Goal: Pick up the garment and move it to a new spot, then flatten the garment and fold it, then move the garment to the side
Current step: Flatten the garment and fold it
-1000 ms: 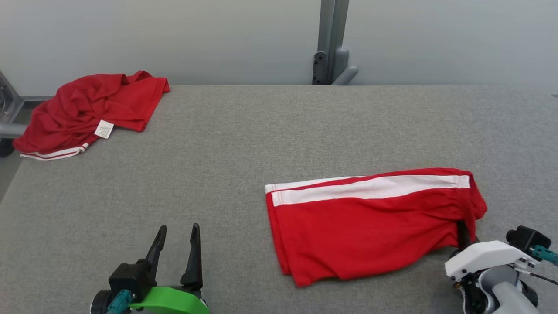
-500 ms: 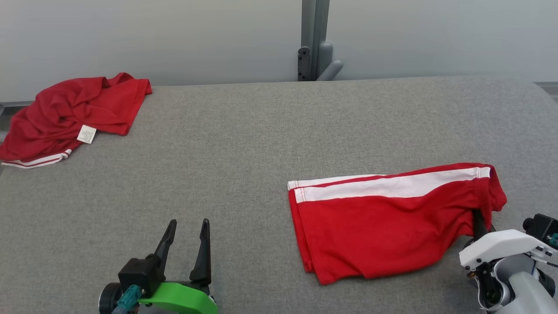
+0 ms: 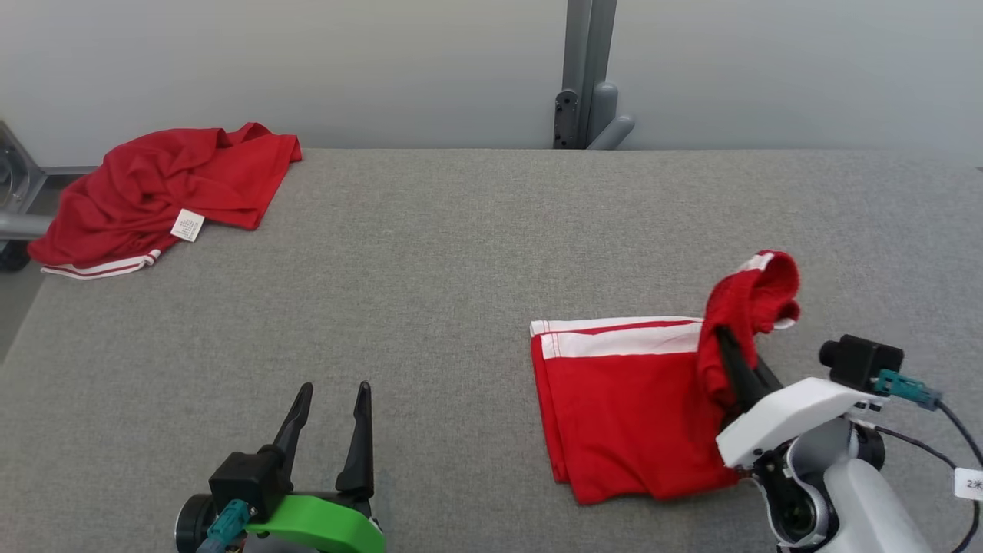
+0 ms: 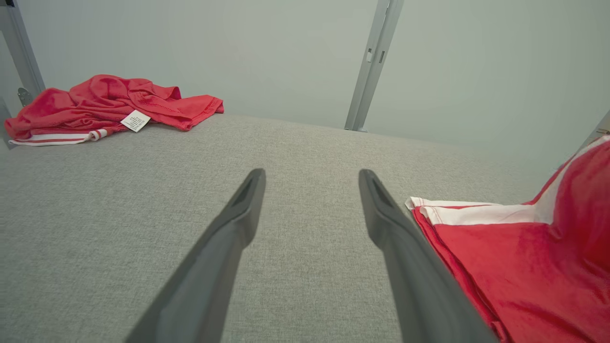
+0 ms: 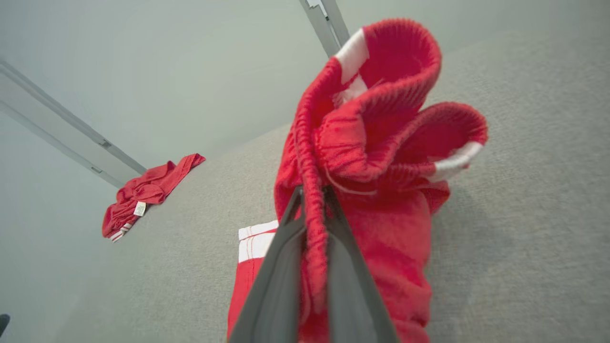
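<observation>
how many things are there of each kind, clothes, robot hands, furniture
red garments: 2 (shorts partly lifted, crumpled garment at the far left corner)
robot hands: 2 (left hand open, right hand shut on the shorts)
grey table: 1
grey post behind it: 1
total: 6

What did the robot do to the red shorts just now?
The right gripper, shut on the waistband end of the red shorts, lifted it and carried it leftward over the rest. The left gripper stayed open; the crumpled red garment stayed in the far corner.
</observation>
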